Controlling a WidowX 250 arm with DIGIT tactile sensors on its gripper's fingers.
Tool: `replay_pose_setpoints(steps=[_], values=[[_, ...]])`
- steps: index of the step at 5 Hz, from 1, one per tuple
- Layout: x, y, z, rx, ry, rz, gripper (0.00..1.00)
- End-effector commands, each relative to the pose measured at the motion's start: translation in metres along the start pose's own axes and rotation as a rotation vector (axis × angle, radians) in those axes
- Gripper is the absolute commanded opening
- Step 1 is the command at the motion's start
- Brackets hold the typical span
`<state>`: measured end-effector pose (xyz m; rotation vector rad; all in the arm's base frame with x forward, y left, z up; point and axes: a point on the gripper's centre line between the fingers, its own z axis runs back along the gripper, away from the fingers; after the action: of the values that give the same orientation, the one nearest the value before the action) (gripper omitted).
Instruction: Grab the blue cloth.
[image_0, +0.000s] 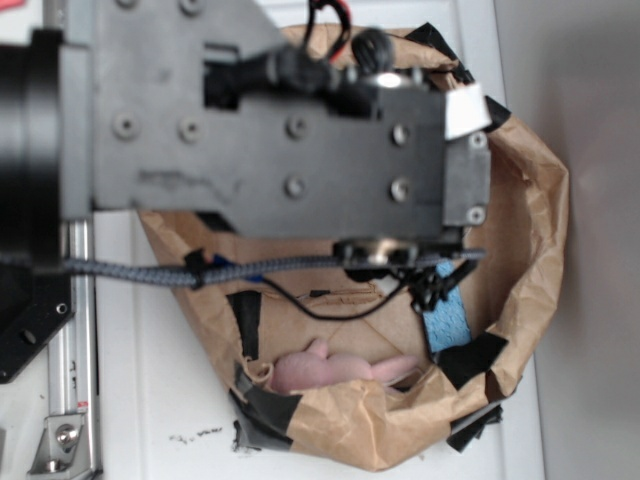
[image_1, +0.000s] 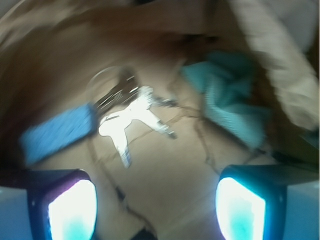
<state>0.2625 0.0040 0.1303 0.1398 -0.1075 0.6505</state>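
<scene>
In the wrist view, which is blurred, the blue cloth (image_1: 227, 97) lies crumpled in folds at the upper right on the brown paper floor, against the bag's wall. My gripper (image_1: 156, 207) is open and empty, with its two fingers (image_1: 70, 210) at the bottom corners over bare paper. The cloth is straight ahead of the right finger, apart from it. In the exterior view the cloth and the fingers are hidden under my arm (image_0: 280, 130).
A bunch of silver keys (image_1: 132, 112) with a flat bright-blue speckled key tag (image_1: 57, 131) lies left of centre; the tag also shows in the exterior view (image_0: 447, 322). A pink plush toy (image_0: 330, 368) lies in the brown paper bag (image_0: 530, 200), whose walls rise all round.
</scene>
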Motion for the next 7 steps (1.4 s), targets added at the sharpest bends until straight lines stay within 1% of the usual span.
replay_pose_setpoints(steps=[1, 2, 3, 4, 5, 6, 7], values=[[0.006, 0.019, -0.011, 0.178, -0.079, 0.474, 1.0], [0.009, 0.028, -0.034, 0.21, -0.07, 0.586, 1.0], [0.014, 0.044, -0.061, 0.219, -0.128, 0.608, 1.0], [0.022, 0.061, -0.079, 0.171, -0.18, 0.634, 1.0], [0.027, 0.079, -0.085, 0.176, -0.16, 0.673, 1.0], [0.043, 0.081, -0.087, 0.146, -0.132, 0.631, 1.0], [0.055, 0.074, -0.093, 0.127, -0.085, 0.588, 1.0]])
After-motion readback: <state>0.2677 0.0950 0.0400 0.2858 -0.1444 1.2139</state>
